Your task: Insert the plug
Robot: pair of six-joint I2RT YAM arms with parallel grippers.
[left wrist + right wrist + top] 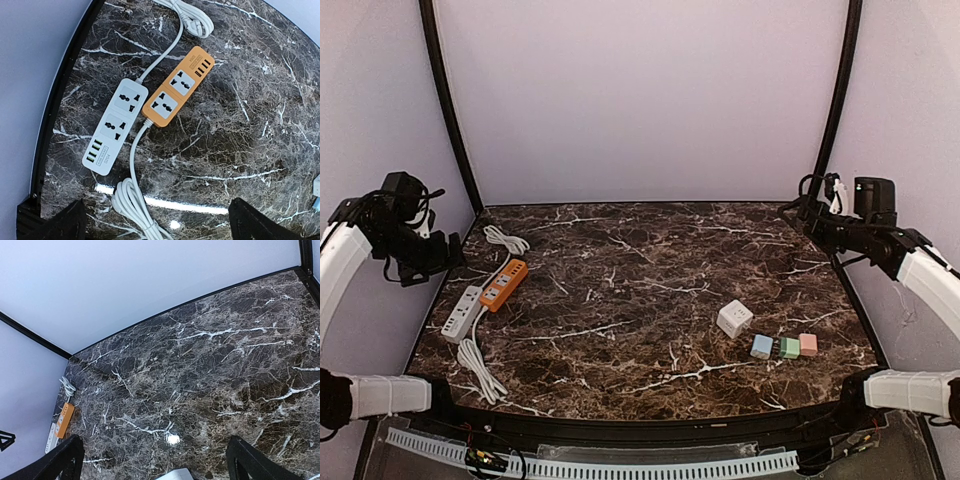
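While the left gripper (pixel 159 221) and right gripper (pixel 153 458) both hang wide and empty, the plug (pixel 197 22) lies loose on the tabletop (pixel 240 150) just beyond the orange power strip (pixel 177 87); likely trouble: unpinned strip skids under insertion push, stiff cord (pixel 172 42) twists it off the socket (pixel 162 106).

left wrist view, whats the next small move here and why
Probably lower the open left tool toward the white plug on its cord beyond the orange plastic power strip: it lies loose, unheld, and every socket looks empty.

bright even light, glare patches on marble table (pixel 200 365), sharp
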